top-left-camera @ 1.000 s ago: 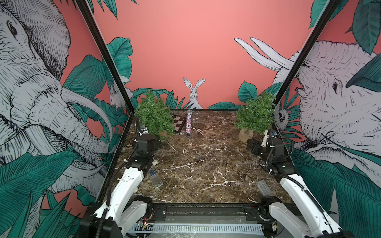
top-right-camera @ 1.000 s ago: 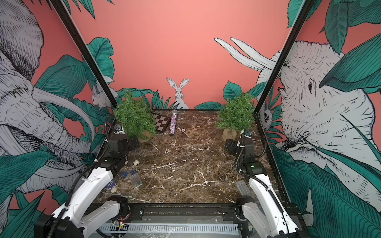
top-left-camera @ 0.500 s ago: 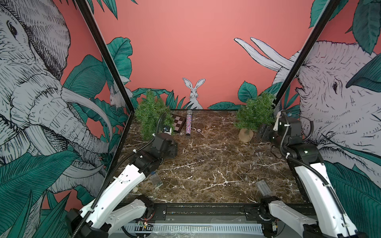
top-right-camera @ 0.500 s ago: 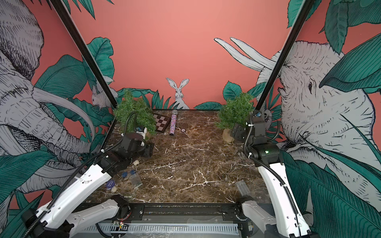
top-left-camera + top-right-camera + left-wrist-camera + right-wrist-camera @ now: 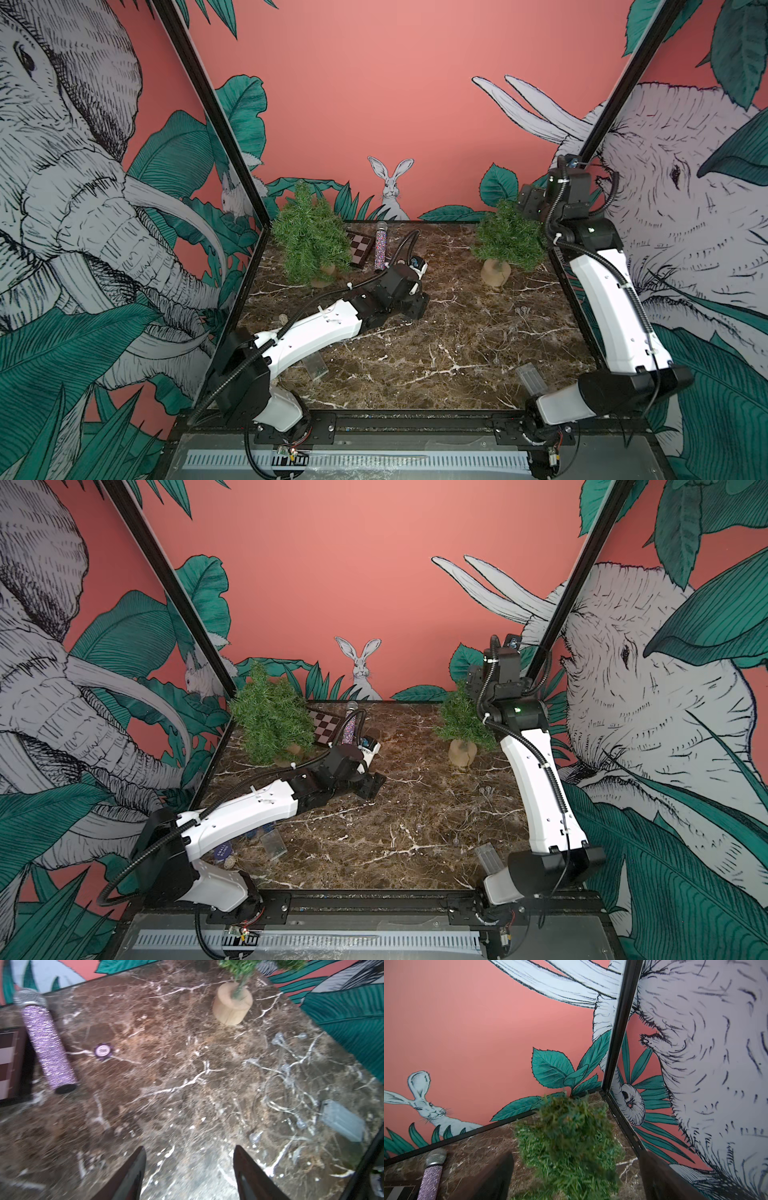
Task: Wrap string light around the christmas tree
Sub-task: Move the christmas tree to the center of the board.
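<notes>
Once swung out, left tool (image 5: 189, 1147), jaws apart, empty, faces clear-wire string light (image 5: 286, 1084) on brown marble tabletop (image 5: 166, 1022); right tool (image 5: 576, 1153) gapes over green bristly christmas tree (image 5: 571, 1126); pickup next

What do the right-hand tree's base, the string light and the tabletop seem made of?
Tree base: seemingly pale matte wood, a cut log round. String light: thin clear wire with small clear bulbs, probably plastic; blurred. Tabletop: brown marble pattern with white veins, slightly glossy; stone or printed laminate, cannot tell.
</notes>
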Action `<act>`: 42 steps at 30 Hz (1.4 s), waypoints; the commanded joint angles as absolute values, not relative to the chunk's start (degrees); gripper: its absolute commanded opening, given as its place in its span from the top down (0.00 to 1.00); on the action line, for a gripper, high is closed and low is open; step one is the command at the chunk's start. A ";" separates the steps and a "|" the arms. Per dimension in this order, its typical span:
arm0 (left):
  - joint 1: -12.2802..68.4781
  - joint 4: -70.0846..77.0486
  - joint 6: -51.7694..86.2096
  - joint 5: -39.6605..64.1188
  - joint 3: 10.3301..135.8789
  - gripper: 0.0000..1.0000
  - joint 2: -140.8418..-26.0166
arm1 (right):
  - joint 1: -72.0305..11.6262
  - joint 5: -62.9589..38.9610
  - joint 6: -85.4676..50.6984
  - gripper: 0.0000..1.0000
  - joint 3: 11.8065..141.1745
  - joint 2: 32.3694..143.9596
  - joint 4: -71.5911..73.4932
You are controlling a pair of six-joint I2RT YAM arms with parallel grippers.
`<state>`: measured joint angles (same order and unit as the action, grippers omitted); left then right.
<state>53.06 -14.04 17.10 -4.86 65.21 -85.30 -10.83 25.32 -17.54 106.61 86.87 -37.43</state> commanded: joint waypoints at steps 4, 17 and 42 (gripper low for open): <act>53.53 -9.33 17.65 -1.23 66.47 0.32 -86.13 | -10.81 28.07 -17.40 0.07 105.70 89.08 -32.58; 53.53 -10.03 17.81 -3.90 65.39 0.30 -85.88 | -10.62 23.36 -14.15 0.57 96.88 88.09 -20.12; 53.00 -6.97 16.87 -5.59 62.69 0.22 -85.40 | -25.22 5.78 -19.22 1.00 94.17 84.18 -17.66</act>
<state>53.21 -9.43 16.58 -6.50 63.64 -86.83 -23.05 8.05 -16.64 94.30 87.24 -23.03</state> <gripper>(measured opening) 0.778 0.053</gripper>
